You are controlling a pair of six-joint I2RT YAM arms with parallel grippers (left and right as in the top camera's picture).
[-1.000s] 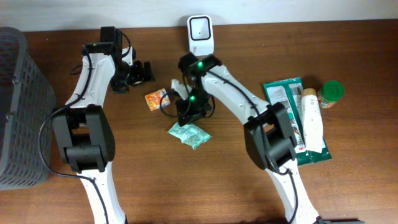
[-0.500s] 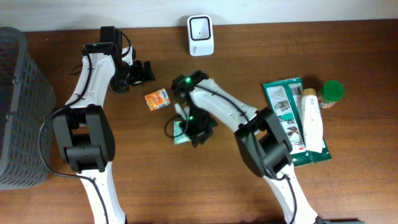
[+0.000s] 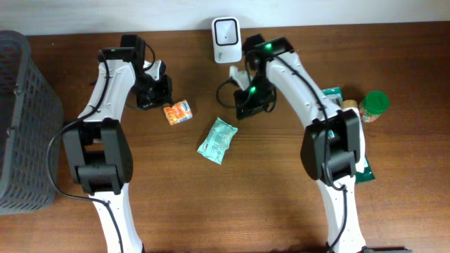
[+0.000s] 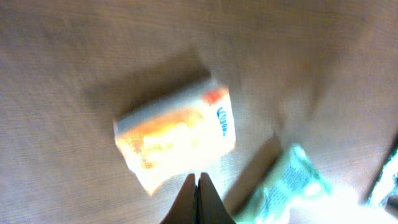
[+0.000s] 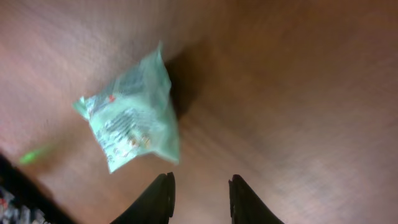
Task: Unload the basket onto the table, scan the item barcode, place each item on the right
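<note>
Change: left gripper [image 4: 199, 186] just pinched shut on nothing; packet [image 3: 178, 112] lies at its 5 o'clock. Pouch [image 3: 217, 140] lies loose on the table. Right gripper [image 5: 200, 182], fingers parted and empty, has withdrawn to the pouch's 1 o'clock. Nothing faces scanner [image 3: 226, 30], so the scan looks pending.

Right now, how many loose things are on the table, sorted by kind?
Packets: 3, orange packet, mint-green packet, dark green packet
Green-lidded jar: 1
Tube, mostly hidden: 1
Scanner: 1
Basket: 1
Total: 7
</note>
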